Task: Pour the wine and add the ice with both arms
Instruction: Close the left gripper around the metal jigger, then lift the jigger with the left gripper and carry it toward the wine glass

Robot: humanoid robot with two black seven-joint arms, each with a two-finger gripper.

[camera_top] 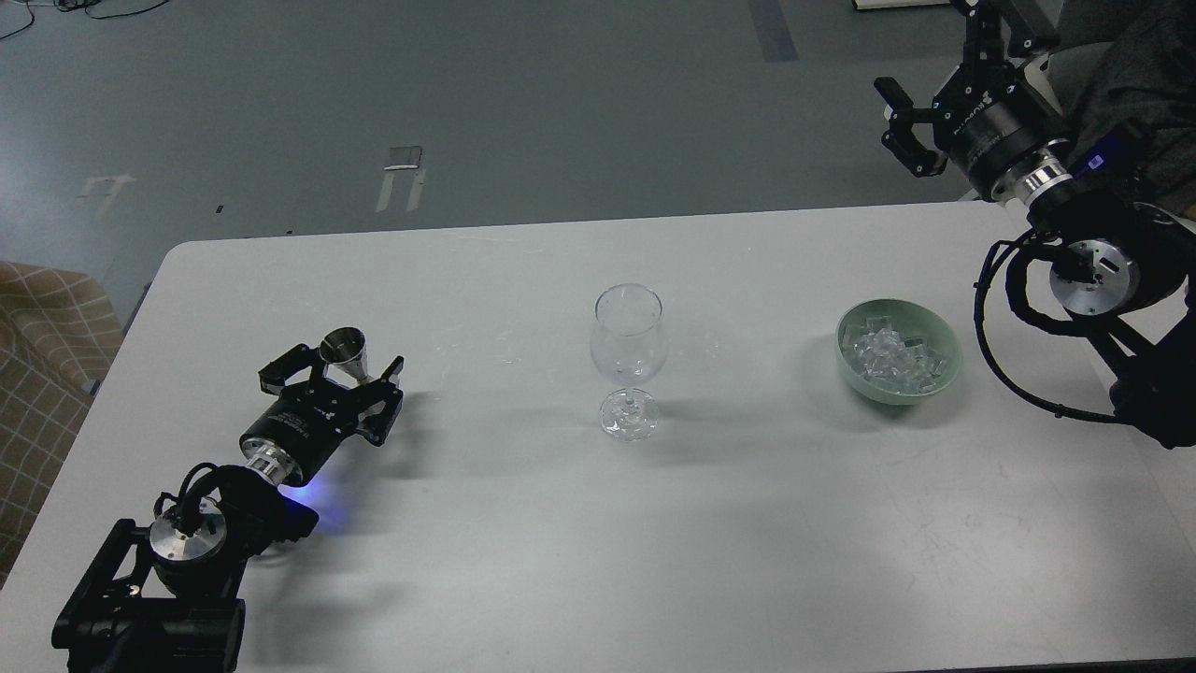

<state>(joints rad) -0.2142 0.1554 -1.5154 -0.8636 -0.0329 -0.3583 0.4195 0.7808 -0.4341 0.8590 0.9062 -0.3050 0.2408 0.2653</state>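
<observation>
Black left claw gripper (332,371) at eight o'clock spreads wide around a small steel measuring cup (345,355), right gripper (895,123) at two o'clock gapes empty, clear ice cubes (892,358) fill the pale-green bowl (942,375) at three o'clock.

White table (747,561); stemmed glass (629,360); green bowl (899,385) of ice (888,355); metal jigger (346,355).

There is one camera, up in the robot's head. It looks forward and down at a white table (747,523) from quite near. The far table edge and grey floor (467,93) show at the top. The left arm (187,533) comes in bottom left, the right arm (1103,271) from the right edge.
</observation>
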